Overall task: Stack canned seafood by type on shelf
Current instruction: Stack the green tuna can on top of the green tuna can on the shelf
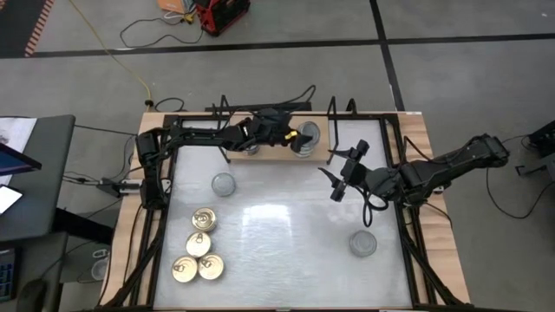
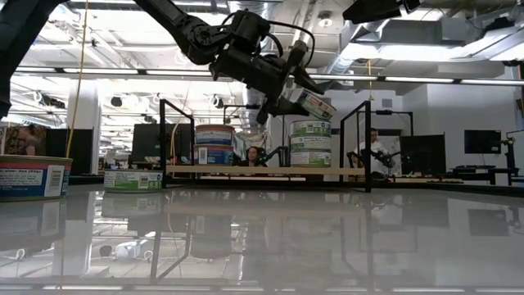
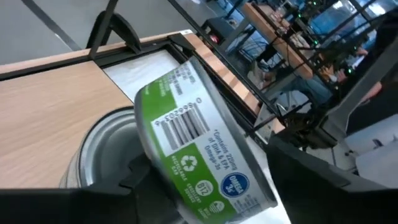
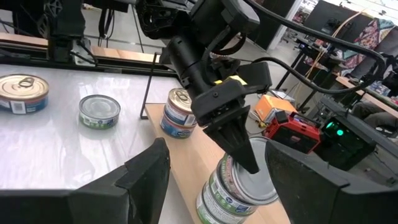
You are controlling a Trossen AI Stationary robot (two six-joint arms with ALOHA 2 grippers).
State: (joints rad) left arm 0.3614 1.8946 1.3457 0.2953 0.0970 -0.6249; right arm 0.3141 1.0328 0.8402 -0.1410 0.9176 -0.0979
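We see four gold-lid tins (image 1: 198, 252) and two silver-lid tins (image 1: 224, 184) on the desk (image 1: 286, 225). Shelf (image 1: 277, 156) holds two stacks. Left tool (image 1: 295, 135) spread around tilted green tin (image 3: 199, 155) atop one. Right tool (image 1: 340, 176) open, empty.

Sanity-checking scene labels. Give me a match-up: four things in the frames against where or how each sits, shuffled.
1 green-label tin
2 blue-label stack
3 gold-lid tins
4 right gripper

A open, over the table
B tilted at the left gripper, above the shelf
C grouped on the table
D upright on the shelf

Pairs: 1-B, 2-D, 3-C, 4-A
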